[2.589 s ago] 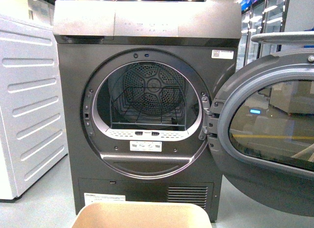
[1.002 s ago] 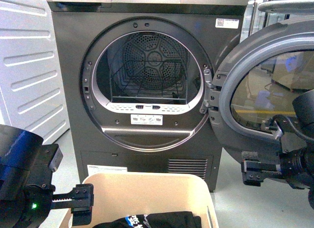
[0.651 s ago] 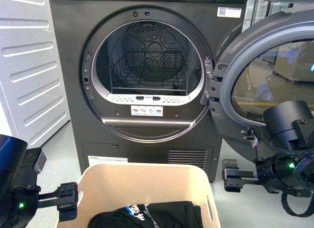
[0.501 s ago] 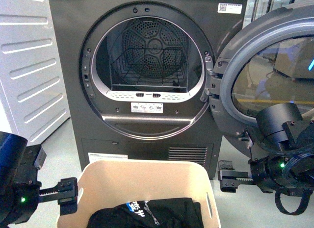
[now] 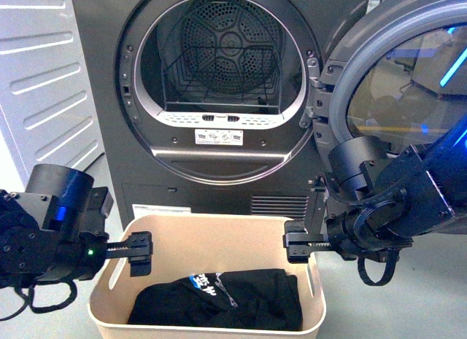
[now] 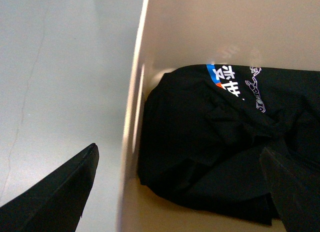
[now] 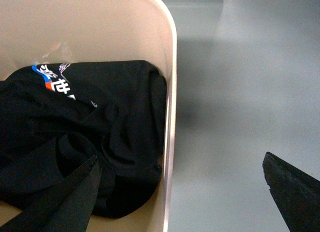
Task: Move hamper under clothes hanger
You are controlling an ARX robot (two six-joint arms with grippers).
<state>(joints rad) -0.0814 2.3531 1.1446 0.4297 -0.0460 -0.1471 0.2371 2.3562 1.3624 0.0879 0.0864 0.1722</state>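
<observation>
In the front view the beige hamper [image 5: 219,240] stands on the grey floor [image 5: 408,310] just in front of the open dark grey dryer [image 5: 219,186], whose round door [image 5: 394,76] swings out to the right. A white ribbed appliance [image 5: 44,84] stands to the dryer's left. A black garment [image 5: 219,306] with a blue-and-white print lies in the bottom of the hamper. The left arm [image 5: 51,233] reaches in at the hamper's left wall and the right arm [image 5: 387,200] at its right wall, the left jaws and the right jaws both at rim height. In the left wrist view the left jaws stand wide open astride that wall, one finger [image 6: 55,197] over the floor outside and the other [image 6: 295,187] over the garment inside. Both are clear of the plastic and grip nothing. In the right wrist view the right jaws are equally wide open across the opposite wall, one finger [image 7: 55,202] above the garment and the other [image 7: 295,192] above bare floor, also holding nothing.
</observation>
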